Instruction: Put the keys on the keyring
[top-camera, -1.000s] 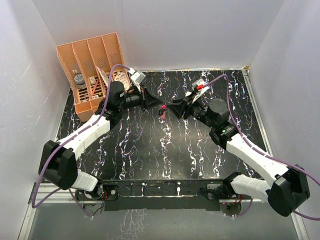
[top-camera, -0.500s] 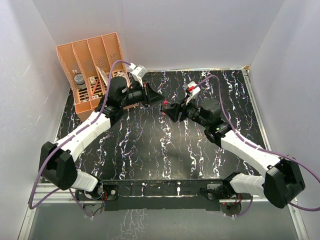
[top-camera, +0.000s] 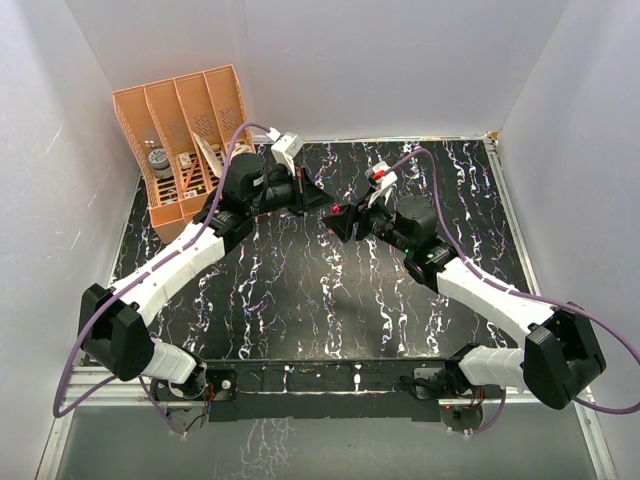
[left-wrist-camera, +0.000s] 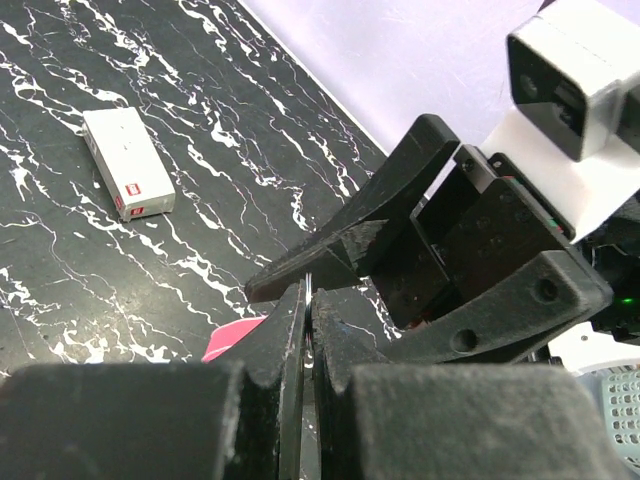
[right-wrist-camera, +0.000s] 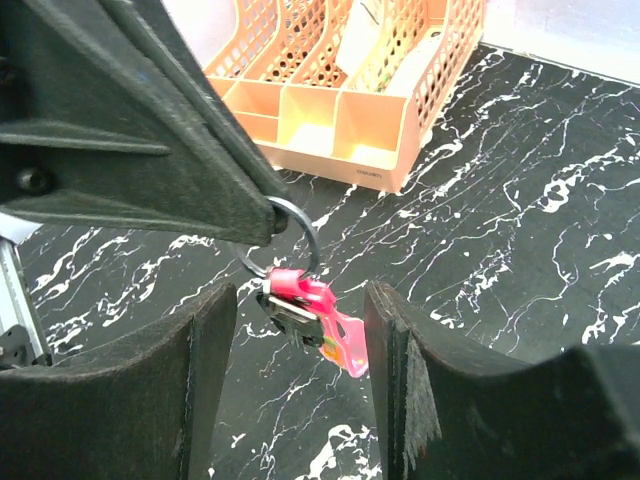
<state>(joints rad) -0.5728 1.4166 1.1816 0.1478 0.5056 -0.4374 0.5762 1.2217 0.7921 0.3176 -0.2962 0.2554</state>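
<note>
The keyring is a metal ring (right-wrist-camera: 292, 232) with a bright pink tag (right-wrist-camera: 345, 335). A small dark-headed key (right-wrist-camera: 298, 322) hangs from it beside the tag. My left gripper (left-wrist-camera: 309, 293) is shut on the ring's wire and holds it above the table. It enters the right wrist view from the upper left (right-wrist-camera: 262, 222). My right gripper (right-wrist-camera: 300, 296) is open, with one finger on each side of the hanging tag and key, touching neither. In the top view both grippers meet tip to tip at mid-table, left gripper (top-camera: 322, 203), right gripper (top-camera: 342, 216), with the pink tag (top-camera: 333, 210) between them.
An orange file organiser (top-camera: 185, 140) stands at the back left and shows in the right wrist view (right-wrist-camera: 350, 110). A white rectangular box with a red mark (left-wrist-camera: 127, 177) lies on the black marbled table (top-camera: 300, 290). White walls surround the table.
Both grippers have drawn closer together. The right gripper has moved left, so its open fingers now flank the hanging tag. The left gripper has reached further right, still holding the ring.
</note>
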